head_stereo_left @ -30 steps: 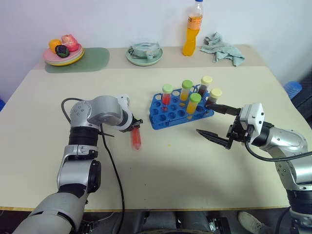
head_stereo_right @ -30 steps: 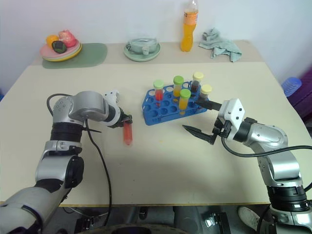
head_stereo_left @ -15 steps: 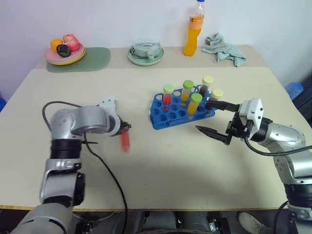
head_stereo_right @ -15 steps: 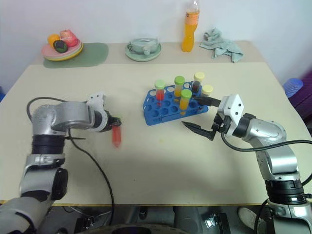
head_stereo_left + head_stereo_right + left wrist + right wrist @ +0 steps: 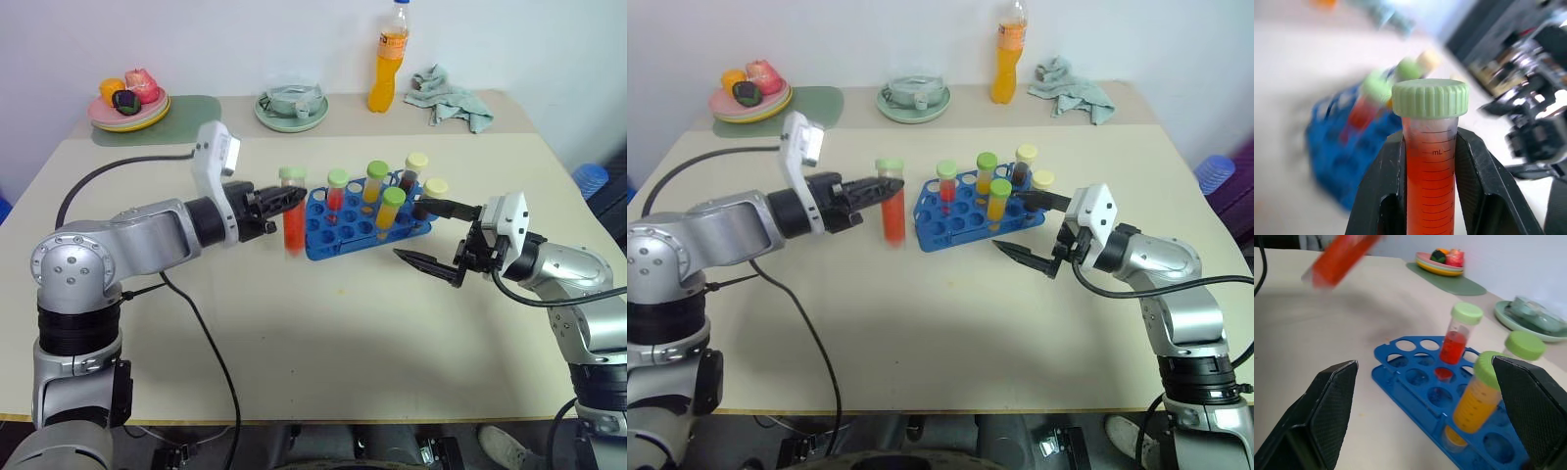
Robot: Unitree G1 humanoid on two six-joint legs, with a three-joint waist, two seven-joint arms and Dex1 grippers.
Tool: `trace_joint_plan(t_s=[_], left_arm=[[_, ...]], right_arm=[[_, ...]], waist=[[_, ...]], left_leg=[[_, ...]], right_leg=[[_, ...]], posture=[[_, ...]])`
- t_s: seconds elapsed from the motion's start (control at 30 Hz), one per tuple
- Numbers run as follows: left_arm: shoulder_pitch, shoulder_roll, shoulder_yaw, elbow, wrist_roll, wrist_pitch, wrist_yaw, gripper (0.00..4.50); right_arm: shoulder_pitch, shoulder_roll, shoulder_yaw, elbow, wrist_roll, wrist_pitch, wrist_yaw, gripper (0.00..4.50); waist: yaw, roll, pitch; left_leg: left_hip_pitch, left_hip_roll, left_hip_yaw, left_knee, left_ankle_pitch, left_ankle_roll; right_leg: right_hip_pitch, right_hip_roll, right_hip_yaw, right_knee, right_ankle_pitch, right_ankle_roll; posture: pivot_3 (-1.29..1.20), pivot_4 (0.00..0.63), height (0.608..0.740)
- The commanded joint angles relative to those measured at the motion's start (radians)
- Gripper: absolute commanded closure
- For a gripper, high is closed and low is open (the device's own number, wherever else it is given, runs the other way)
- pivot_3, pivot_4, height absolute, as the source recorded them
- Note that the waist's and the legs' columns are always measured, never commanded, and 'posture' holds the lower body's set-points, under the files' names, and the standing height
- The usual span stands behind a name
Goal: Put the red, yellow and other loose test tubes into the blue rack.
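Beige tabletop (image 5: 323, 343), white wall behind. Blue plastic perforated rack (image 5: 358, 227) holds five capped tubes: one red, two orange, two dark. Left gripper (image 5: 290, 199) pinches a green-capped tube of red liquid (image 5: 293, 217) upright in the air, just beside the rack's left end. Right gripper (image 5: 438, 238) spread wide, empty, at the rack's right end.

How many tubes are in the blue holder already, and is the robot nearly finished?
Done: five capped tubes stand in the blue rack. In hand: the left gripper is shut on a red tube with a green cap, held upright above the table beside the rack. Left: that tube needs a hole. The right gripper waits open by the rack.
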Motion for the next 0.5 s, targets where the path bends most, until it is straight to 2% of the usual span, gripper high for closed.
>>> trace_joint_plan(t_s=[0.03,0.13,0.2,0.37,0.5], left_arm=[[0.011,-0.017,-0.068,-0.005,0.322,-0.264,-0.284,3.76],[0.015,-0.047,-0.144,0.077,0.509,-0.421,-0.466,3.76],[0.012,-0.072,-0.174,0.14,0.585,-0.522,-0.613,3.76],[-0.01,-0.204,-0.194,0.38,0.702,-0.751,-0.882,3.76],[-0.058,-0.274,-0.195,0.546,0.769,-0.841,-1.015,3.76]], right_arm=[[0.026,0.009,-0.049,-0.067,0.011,-0.001,-0.046,0.0],[0.07,0.022,-0.081,-0.119,0.021,0.011,-0.103,0.0],[0.117,0.029,-0.112,-0.169,0.03,0.025,-0.141,0.0],[0.259,0.038,-0.184,-0.294,0.05,0.074,-0.215,0.0],[0.324,0.033,-0.217,-0.362,0.069,0.11,-0.252,0.0]], waist=[[0.002,0.0,0.0],[0.003,0.0,0.0],[0.003,0.0,0.0],[0.001,0.0,0.0],[-0.002,0.0,0.0]], left_leg=[[0.0,0.0,0.0,0.0,0.0,0.0],[0.0,0.0,0.001,0.0,-0.001,0.001],[-0.002,0.0,0.001,0.0,-0.001,0.002],[-0.005,0.0,-0.001,0.0,-0.002,0.003],[-0.006,0.0,-0.001,0.0,-0.002,0.004]], right_leg=[[0.0,0.0,0.0,0.0,0.0,0.0],[0.001,0.0,0.0,-0.003,0.0,0.0],[0.001,0.0,0.0,-0.005,0.0,-0.001],[-0.001,0.0,0.0,-0.01,0.003,0.003],[-0.001,0.0,-0.002,-0.01,0.003,0.003]], posture=[[0.0,0.15,0.739],[0.0,0.15,0.739],[0.0,0.15,0.739],[0.0,0.15,0.739],[0.0,0.15,0.739]])
